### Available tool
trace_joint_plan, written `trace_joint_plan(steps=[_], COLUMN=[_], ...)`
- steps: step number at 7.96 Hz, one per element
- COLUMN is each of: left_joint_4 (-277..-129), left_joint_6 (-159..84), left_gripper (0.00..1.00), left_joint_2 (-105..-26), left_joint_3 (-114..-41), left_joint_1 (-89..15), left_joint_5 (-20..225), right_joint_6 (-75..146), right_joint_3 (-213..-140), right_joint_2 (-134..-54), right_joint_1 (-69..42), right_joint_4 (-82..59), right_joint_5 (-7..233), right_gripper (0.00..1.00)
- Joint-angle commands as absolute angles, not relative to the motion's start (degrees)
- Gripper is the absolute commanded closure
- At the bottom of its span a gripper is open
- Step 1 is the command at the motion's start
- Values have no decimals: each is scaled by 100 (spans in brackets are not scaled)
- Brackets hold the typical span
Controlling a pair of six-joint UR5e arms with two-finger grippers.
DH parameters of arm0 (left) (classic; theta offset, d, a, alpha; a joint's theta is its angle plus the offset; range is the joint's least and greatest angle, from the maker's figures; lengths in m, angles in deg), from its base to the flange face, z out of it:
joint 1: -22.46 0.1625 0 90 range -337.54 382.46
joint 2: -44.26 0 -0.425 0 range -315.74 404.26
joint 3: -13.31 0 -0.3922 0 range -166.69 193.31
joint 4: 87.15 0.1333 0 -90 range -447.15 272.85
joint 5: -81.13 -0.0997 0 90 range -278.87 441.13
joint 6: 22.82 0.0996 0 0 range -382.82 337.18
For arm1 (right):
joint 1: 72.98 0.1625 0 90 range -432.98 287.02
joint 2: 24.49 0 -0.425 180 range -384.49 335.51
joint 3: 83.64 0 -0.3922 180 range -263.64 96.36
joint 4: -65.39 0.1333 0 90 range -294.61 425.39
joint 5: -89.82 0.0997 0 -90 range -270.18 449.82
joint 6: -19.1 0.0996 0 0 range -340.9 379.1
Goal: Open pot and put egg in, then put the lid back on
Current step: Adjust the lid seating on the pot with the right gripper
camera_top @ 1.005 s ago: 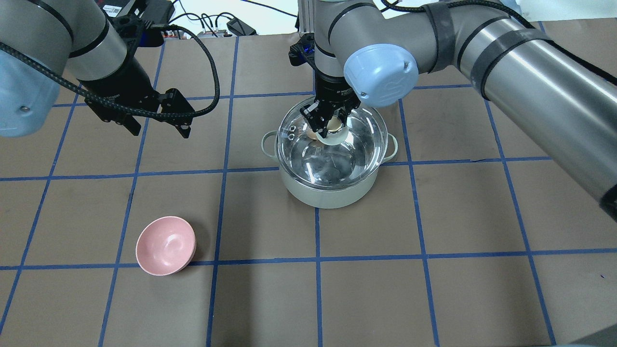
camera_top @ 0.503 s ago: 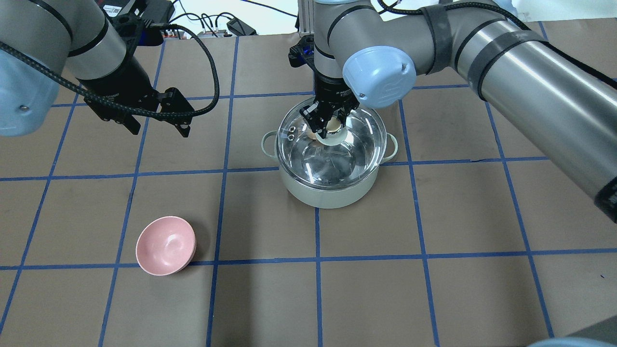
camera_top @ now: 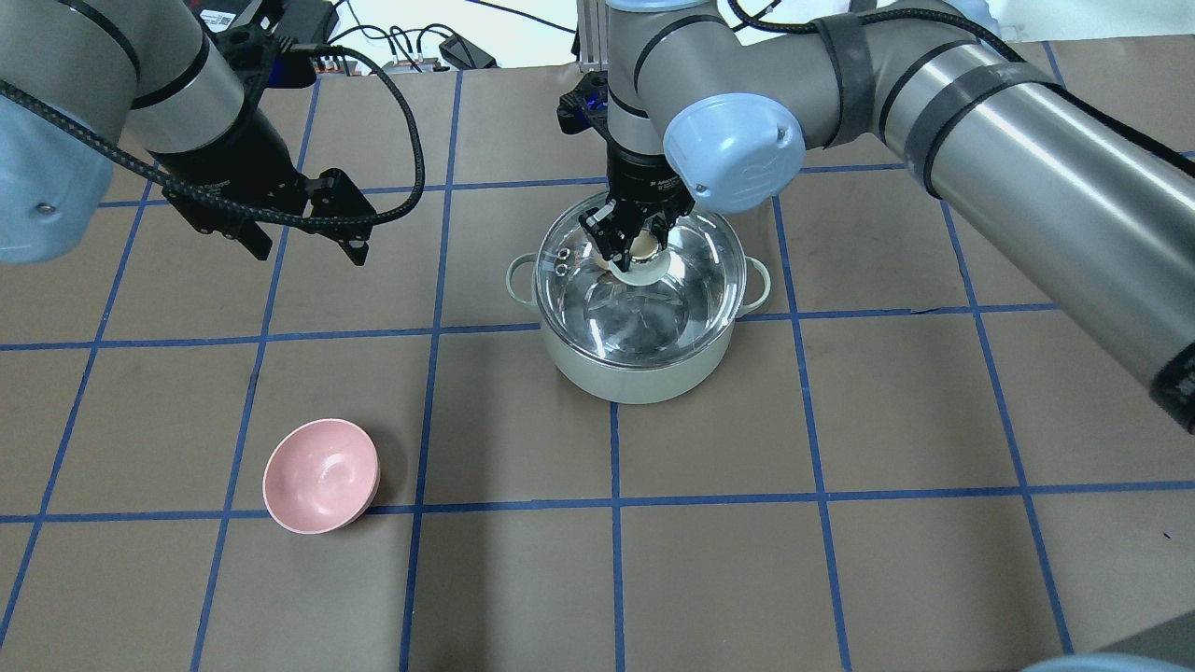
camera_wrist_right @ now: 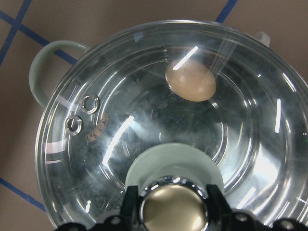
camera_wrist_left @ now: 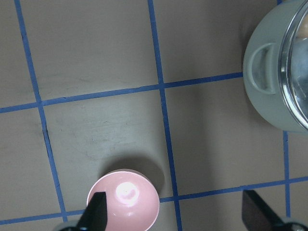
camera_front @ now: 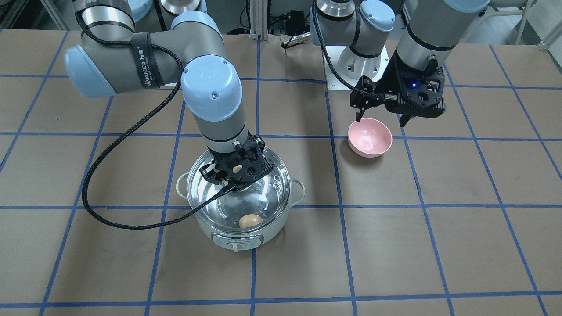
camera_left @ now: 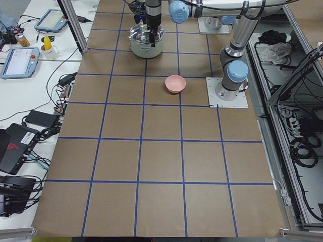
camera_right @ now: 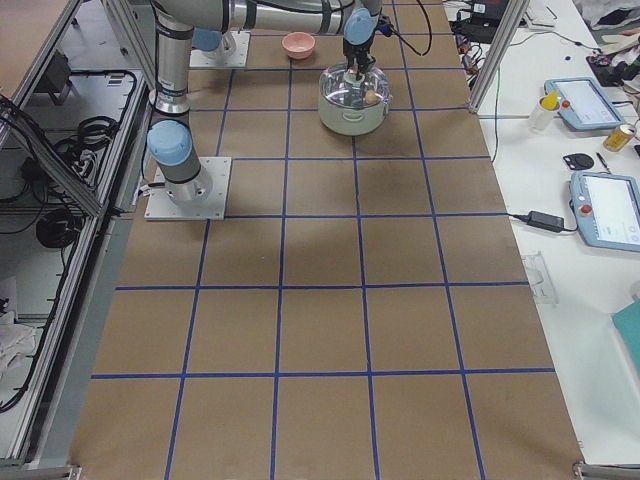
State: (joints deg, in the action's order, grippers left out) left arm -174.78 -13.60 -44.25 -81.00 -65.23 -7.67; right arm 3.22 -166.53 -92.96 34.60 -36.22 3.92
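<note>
Right gripper: fingers clamped on either side of the beige knob, touching it; the grip is narrow, only as wide as the knob.

The knob stands on the pale green base at the middle of the lid. The glass covers the mouth of the pot, rim over rim; cannot tell whether it is fully seated. Two metal vent holes show at 10 o'clock of the knob in the right wrist view.

Egg lies inside the pot on the steel floor, seen through the glass at 12 o'clock of the knob. In the front-facing view the egg sits at the 6 o'clock edge of the floor, just behind the control dial.

In the overhead view the pot stands on the table, upright, with loop handles at 3 and 9 o'clock.

Left gripper: fingers spread wide, nothing between them; it hangs above the table at 9 o'clock of the pot, well apart from it.

Pink bowl stands at 8 o'clock of the pot, well apart; in the left wrist view it lies beneath the gripper's left-hand finger.
</note>
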Motion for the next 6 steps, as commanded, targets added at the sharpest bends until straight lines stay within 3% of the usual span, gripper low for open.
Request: trace_joint_plan(steps=[1, 6], left_joint_4=[-17478, -17460], left_joint_6=[-1359, -1341], left_gripper=[0, 0], left_joint_2=[-4434, -4434], left_joint_3=[-8099, -8082], left_joint_1=[-6525, -6525], left_joint_5=[-764, -755], right_joint_6=[292, 266], right_joint_3=[-16661, -16670], right_joint_2=[-9296, -9287], right_joint_1=[3460, 3460], right_joint_4=[-3612, -3717], right_joint_5=[395, 404], right_gripper=[100, 100])
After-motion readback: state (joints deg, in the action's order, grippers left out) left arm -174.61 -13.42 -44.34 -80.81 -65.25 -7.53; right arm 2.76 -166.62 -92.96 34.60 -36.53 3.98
